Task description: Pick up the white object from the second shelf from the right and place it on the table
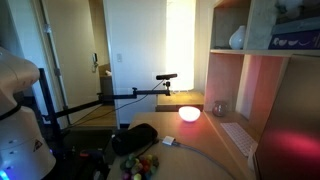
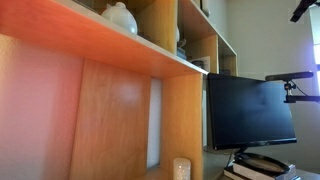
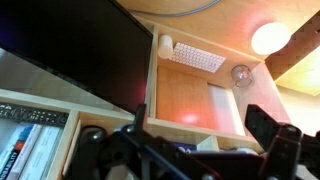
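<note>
The white object (image 1: 237,38) is a rounded vase-like thing standing in an upper shelf compartment; it also shows in an exterior view (image 2: 120,16). The pale light-wood table (image 1: 205,140) runs below the shelving, and the wrist view looks down on it (image 3: 190,95). My gripper (image 3: 200,114) shows mainly in the wrist view. Its two dark fingers are spread wide and hold nothing, high above the shelf's top edge. I cannot clearly make out the white object in the wrist view.
On the table are a glowing round lamp (image 1: 189,114), a white keyboard (image 3: 195,57), a glass (image 3: 240,74) and a small cylinder (image 3: 166,45). A black monitor (image 2: 250,110) stands over stacked books (image 2: 265,165). A dark bag (image 1: 135,138) lies near the robot base (image 1: 20,120).
</note>
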